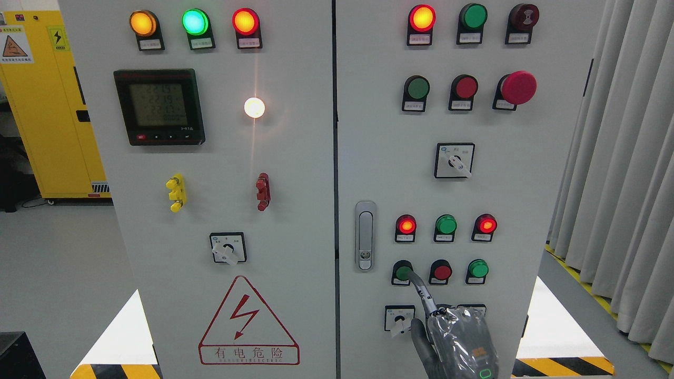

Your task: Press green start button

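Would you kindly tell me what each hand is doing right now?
Right hand: index finger extended, its tip at the green button; it holds nothing.
Left hand: not in view.

The robot hand is dark grey, its back wrapped in crinkled, glossy clear plastic film that catches the light. One slim index finger is dark grey with pale silver bands at the joints. A small orange mark and a green-outlined rounded emblem sit near the wrist.
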